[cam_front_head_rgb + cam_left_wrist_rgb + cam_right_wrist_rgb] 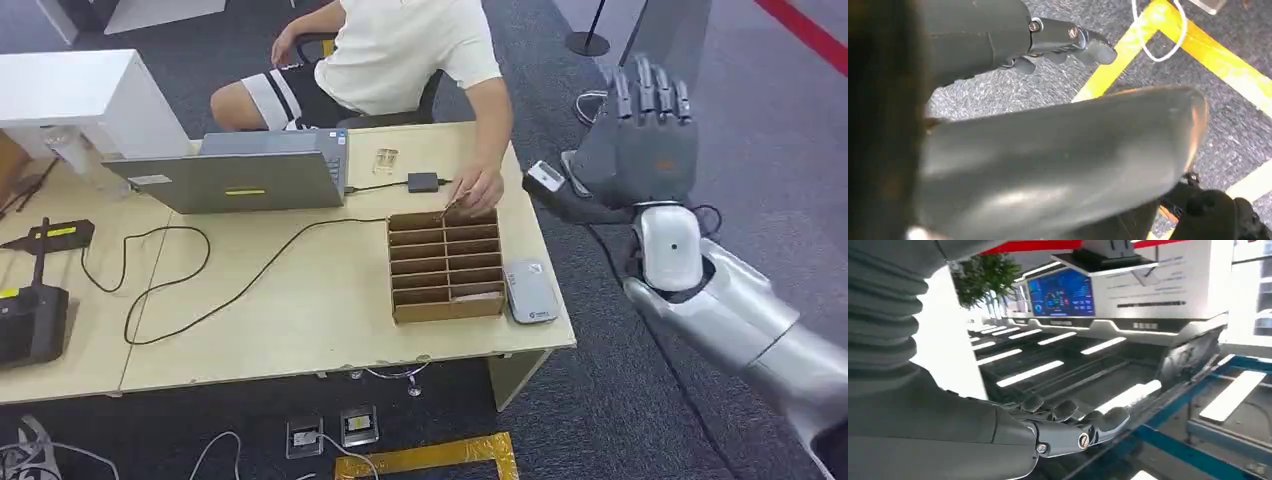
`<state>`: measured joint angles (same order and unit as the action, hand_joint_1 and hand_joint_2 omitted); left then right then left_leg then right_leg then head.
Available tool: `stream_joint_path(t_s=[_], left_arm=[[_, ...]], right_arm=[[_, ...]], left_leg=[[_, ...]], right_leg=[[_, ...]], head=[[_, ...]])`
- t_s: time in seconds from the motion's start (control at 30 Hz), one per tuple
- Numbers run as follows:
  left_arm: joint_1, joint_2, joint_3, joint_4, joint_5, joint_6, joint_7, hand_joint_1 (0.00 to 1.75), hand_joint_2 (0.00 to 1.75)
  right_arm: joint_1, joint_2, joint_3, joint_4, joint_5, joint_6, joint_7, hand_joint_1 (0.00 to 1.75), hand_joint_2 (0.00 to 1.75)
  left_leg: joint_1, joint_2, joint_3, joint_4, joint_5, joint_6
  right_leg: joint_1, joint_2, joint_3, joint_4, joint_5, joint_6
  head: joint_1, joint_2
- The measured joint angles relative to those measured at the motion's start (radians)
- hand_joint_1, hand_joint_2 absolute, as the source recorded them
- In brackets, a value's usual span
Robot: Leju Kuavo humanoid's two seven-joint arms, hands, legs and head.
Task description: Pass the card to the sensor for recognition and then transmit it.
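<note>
Head view puts your right hand [640,140] raised off the desk's [300,300] 3 o'clock edge, open and empty. Your left hand [1068,42] hangs released.

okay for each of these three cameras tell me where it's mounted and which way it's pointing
Head view: high on the body, looking down at the table, the cardboard divider box and a seated person; the raised right hand is open and empty.
Left wrist view: behind the left hand, facing the carpet and yellow floor tape.
Right wrist view: behind the right hand, tilted up at ceiling lights and a blue screen.
Shared: the right hand, in the head and right wrist views.
</note>
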<state>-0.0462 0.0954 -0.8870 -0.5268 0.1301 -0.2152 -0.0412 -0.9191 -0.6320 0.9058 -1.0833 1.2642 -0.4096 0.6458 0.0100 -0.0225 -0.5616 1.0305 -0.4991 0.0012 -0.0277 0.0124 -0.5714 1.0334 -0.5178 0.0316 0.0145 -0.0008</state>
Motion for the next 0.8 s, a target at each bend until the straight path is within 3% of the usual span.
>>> stream_joint_path(t_s=[0.13,0.33,0.57,0.63,0.67,0.7,0.73,0.8], left_arm=[[0.007,-0.01,0.071,0.014,-0.023,0.0,-0.013,0.0,0.0],[0.009,-0.055,0.206,0.06,-0.088,0.0,-0.046,0.0,0.0],[0.009,-0.057,0.212,0.061,-0.091,0.0,-0.047,0.0,0.0],[0.009,-0.066,0.239,0.068,-0.105,0.0,-0.049,0.0,0.0],[0.009,-0.08,0.282,0.082,-0.122,0.0,-0.054,0.0,0.0],[0.009,-0.105,0.352,0.104,-0.147,0.0,-0.054,0.0,0.0],[0.009,-0.122,0.402,0.125,-0.165,0.0,-0.054,0.0,0.0],[0.01,-0.127,0.425,0.128,-0.179,0.0,-0.054,0.0,0.0]], right_arm=[[0.197,-0.097,-0.197,-0.068,0.016,-0.055,0.0,0.0,0.0],[0.522,-0.134,-0.512,-0.1,-0.018,-0.198,0.0,0.0,0.0],[0.535,-0.134,-0.533,-0.1,-0.025,-0.208,0.0,0.0,0.0],[0.6,-0.131,-0.596,-0.099,-0.052,-0.236,0.0,0.0,0.0],[0.692,-0.118,-0.684,-0.091,-0.101,-0.244,0.0,0.0,0.0],[0.823,-0.046,-0.846,-0.064,-0.195,-0.245,-0.017,0.0,0.0],[0.86,0.095,-1.079,0.001,-0.23,-0.245,-0.228,0.0,0.0],[0.87,0.165,-1.2,0.034,-0.223,-0.245,-0.323,0.0,0.0]], left_leg=[[0.001,0.0,0.0,0.0,-0.001,0.0],[0.002,-0.004,-0.001,-0.001,-0.002,0.0],[0.002,-0.004,-0.001,-0.001,-0.002,0.0],[0.002,-0.004,-0.001,-0.001,-0.002,0.0],[0.002,-0.004,-0.002,-0.001,-0.002,0.0],[0.002,-0.004,-0.003,-0.001,-0.002,0.0],[0.002,-0.002,-0.002,-0.001,-0.003,-0.001],[0.003,-0.002,-0.002,-0.001,-0.003,-0.001]], right_leg=[[0.001,0.0,0.001,-0.001,0.0,0.0],[0.001,-0.004,0.002,-0.002,0.0,0.0],[0.001,-0.005,0.002,-0.002,-0.001,0.0],[0.002,-0.005,0.002,-0.002,-0.001,0.0],[0.002,-0.005,0.002,-0.002,-0.001,0.0],[0.002,-0.005,0.0,-0.002,-0.002,0.0],[0.002,-0.002,-0.002,-0.002,-0.002,0.0],[0.003,-0.001,-0.001,-0.002,-0.002,0.0]], head=[[-0.002,0.0],[-0.001,0.0],[0.0,0.0],[0.0,0.0],[0.0,0.0],[0.0,0.0],[-0.001,0.0],[0.001,0.0]])
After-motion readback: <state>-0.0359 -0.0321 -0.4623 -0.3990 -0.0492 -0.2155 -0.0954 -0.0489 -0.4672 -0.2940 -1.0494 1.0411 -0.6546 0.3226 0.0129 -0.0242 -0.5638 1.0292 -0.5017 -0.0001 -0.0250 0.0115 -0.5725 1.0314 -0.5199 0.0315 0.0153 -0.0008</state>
